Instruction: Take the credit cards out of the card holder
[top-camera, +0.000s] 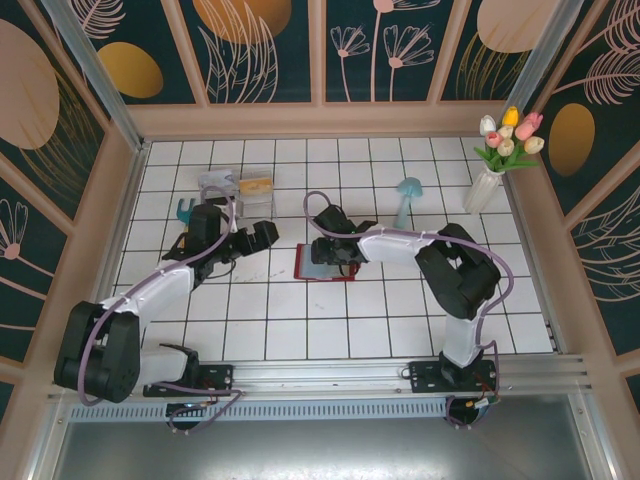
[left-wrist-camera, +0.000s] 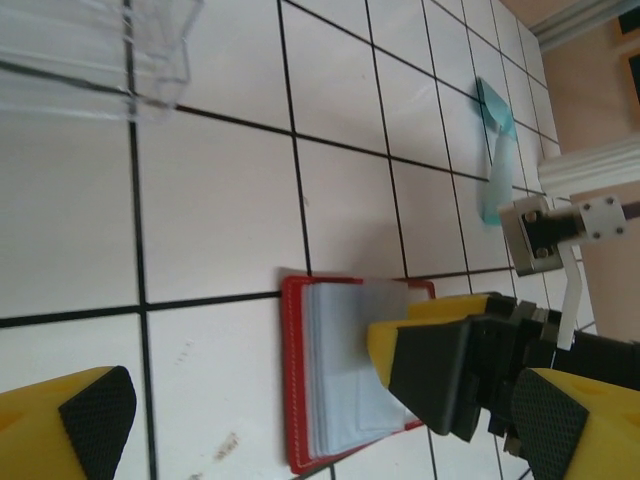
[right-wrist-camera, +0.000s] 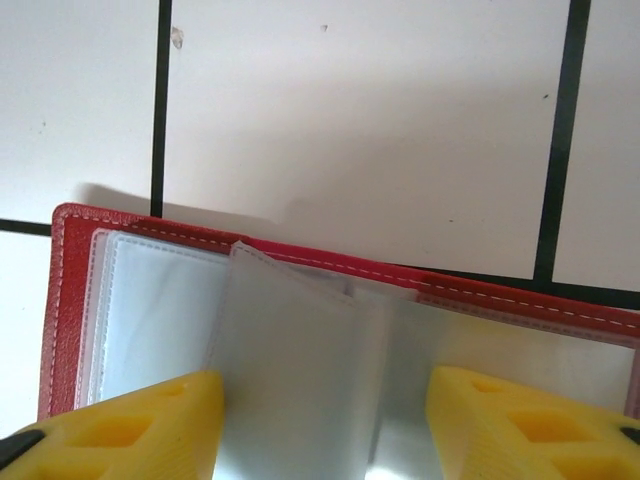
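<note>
Seen from above, a white tiled desk (top-camera: 400, 320) sits inside patterned walls, with two black robot arms reaching away from its near edge. A small red card holder (top-camera: 306, 266) lies open and flat near the middle of the desk, its pale grey-blue pockets facing up.

The right fingers (top-camera: 325, 258) hang directly over the card holder. In the right wrist view the two yellow fingers stand apart, one on each side of a clear plastic sleeve (right-wrist-camera: 290, 350) that tilts up from the holder's pages. The left one is at the sleeve's edge and a gap shows beside the other, so nothing is pinched.

The left fingers (top-camera: 252, 240) are spread wide and hold nothing. They sit just left of the card holder, raised over bare tiles.

Farther back on the left stands a clear plastic box (top-camera: 238, 192) with a yellowish credit card (top-camera: 256, 185) inside it. A small teal object (top-camera: 185, 208), too small to identify, lies left of the box.

A teal toy shovel lies far and to the right of the holder. Beyond it, in the far right corner, is a white vase of tulips (top-camera: 492, 180)
</note>
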